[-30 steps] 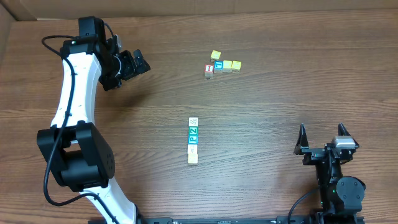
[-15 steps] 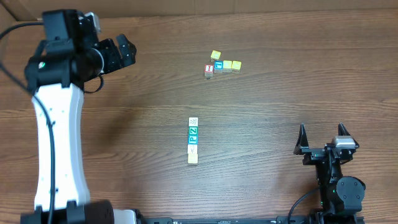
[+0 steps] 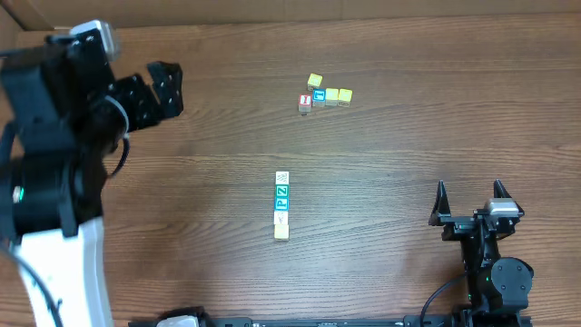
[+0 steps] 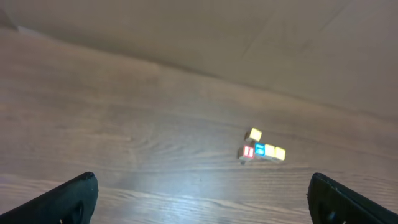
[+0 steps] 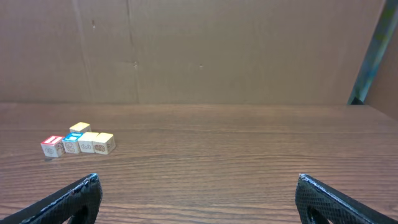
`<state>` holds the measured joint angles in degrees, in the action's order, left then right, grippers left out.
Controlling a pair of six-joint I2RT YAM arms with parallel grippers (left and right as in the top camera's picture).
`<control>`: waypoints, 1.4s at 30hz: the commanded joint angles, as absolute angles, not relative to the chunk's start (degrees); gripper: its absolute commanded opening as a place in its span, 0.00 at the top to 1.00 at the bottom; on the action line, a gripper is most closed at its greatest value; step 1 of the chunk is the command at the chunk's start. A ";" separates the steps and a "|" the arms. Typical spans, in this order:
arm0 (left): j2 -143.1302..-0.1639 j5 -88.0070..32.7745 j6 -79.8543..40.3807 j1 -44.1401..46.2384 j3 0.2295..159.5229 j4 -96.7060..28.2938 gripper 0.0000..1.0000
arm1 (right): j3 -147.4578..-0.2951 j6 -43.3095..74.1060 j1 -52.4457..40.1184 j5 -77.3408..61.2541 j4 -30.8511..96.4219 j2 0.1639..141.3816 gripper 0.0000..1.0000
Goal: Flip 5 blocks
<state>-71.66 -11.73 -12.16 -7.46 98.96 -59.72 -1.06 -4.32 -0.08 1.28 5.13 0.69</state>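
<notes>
the five blocks to flip look gathered in one spot on the bench [image 3: 408,136]: a short column near the middle, with a whitish block [image 3: 282,178] at the top, a teal-green block [image 3: 282,192] under it, a blue-faced one touching below, then a whitish block and a pale cream block [image 3: 281,232] at the bottom, though the lower ones are too small to separate cleanly. a second cluster [image 3: 325,94] of yellow, red and blue cubes sits farther back and is best left alone. the left fingers [image 3: 154,91] hang high over the far left of the bench, spread wide and holding nothing, well away from the column. the right fingers [image 3: 472,202] stand parked at the right side, also spread and empty. to do the step well, the nearer arm should probably come down over one end of the column, close on that end block across its free sides so the neighbours are not nudged, lift it clear, turn it over and set it back. since the blocks touch, a careless approach could knock the row askew.
</notes>
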 commanded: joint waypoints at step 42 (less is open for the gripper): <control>-0.27 -10.50 -10.09 -4.01 16.34 18.20 0.00 | -0.45 -4.56 0.12 0.80 4.78 0.16 0.00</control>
<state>-1.41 -11.25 -10.92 -4.80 19.53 17.61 -1.06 -4.34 -0.08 1.26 5.15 0.69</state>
